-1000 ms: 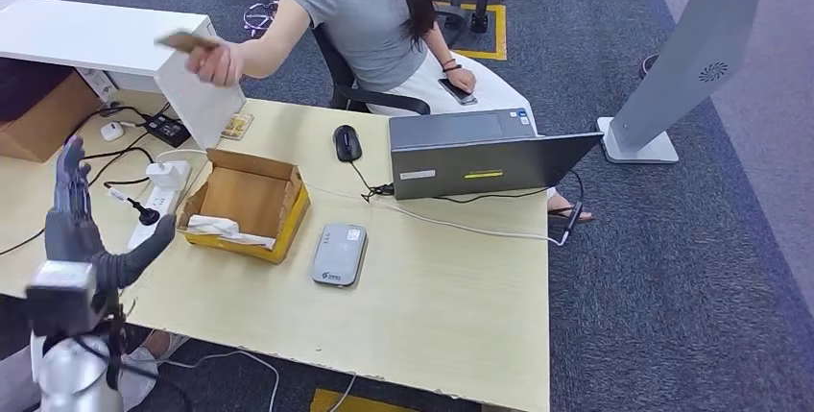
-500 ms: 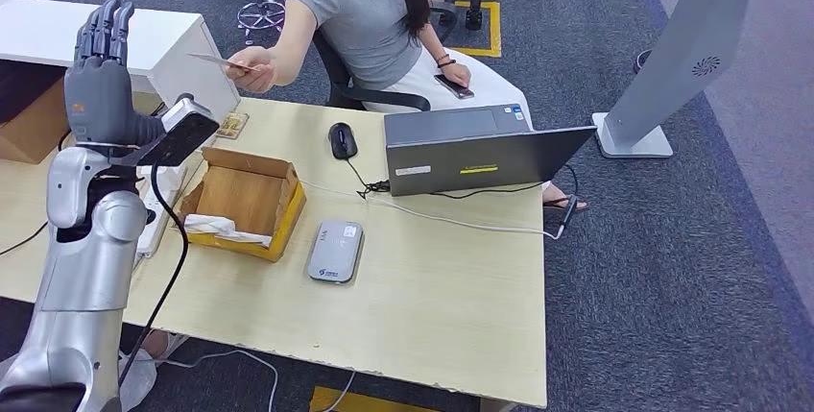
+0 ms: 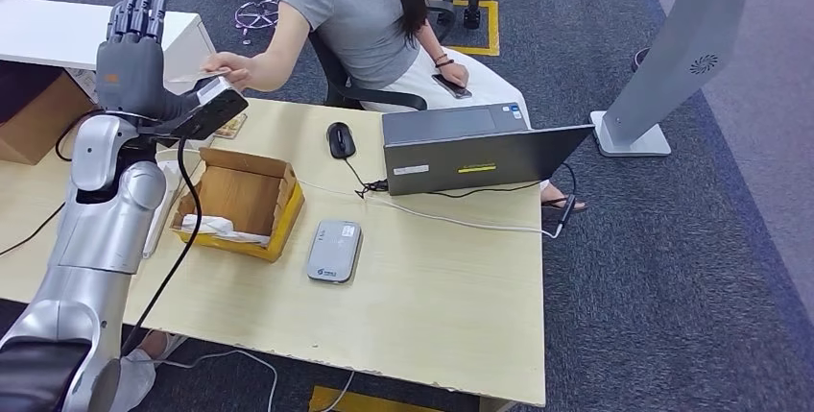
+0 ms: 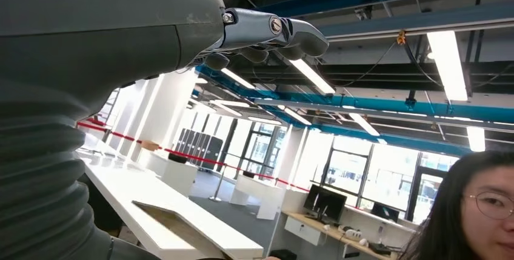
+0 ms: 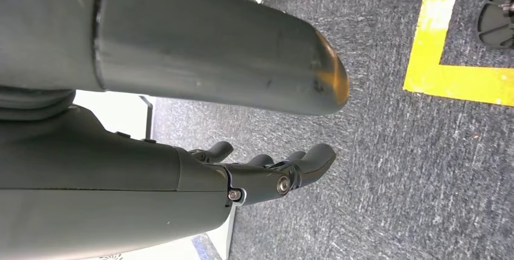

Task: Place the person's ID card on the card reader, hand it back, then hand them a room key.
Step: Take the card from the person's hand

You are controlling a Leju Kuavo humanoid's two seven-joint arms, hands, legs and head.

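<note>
A seated person in a grey top reaches an arm over the far side of the desk and holds a thin ID card out flat. My left hand is raised just left of that card, fingers apart and pointing up, holding nothing; the card's edge is close to its thumb side. In the left wrist view the left hand's fingers are bare, with the person's face at the edge. The grey card reader lies flat mid-desk. My right hand hangs over the carpet, empty.
An open cardboard box with white wrapping inside sits beside my left arm. A laptop, a black mouse and cables lie on the desk. A power strip is under my forearm. A grey kiosk stand stands at right.
My left arm rose from low at the desk's near left up toward the person. The person's hand lowered the card and brought it beside my raised hand.
</note>
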